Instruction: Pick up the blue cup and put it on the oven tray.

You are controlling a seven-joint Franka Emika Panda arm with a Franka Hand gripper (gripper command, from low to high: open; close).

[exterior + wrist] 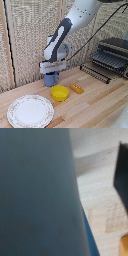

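Over the middle of the wooden bench (pixel 95 102) the white Panda arm (pixel 70 27) reaches down from the upper part of the exterior view, its forearm sloping toward that view's left and its wrist pointing straight down. Behind the bench stands a wall of pale woven panels (pixel 30 35). At the far edge of the bench, on the exterior view's right, sits a black-and-silver toaster oven (pixel 114 54), with the oven tray (pixel 96 71), a dark rack of parallel bars, reaching out from its front. A white patterned plate (pixel 30 111) lies near the front edge on the exterior view's left. A shallow yellow bowl (pixel 59 92) rests near the bench's middle, and a small orange block (pixel 76 88) lies just beside it, toward the oven.

The tool (pixel 52 70) sits down over the blue cup (pixel 51 78), still open but closing on its rim. The cup is a medium-blue cylinder, upright, just behind the yellow bowl and well apart from the tray; whether its base touches the bench cannot be told. In the wrist view the cup's blue wall (pixel 35 193) fills most of the picture, with pale wood beside it.
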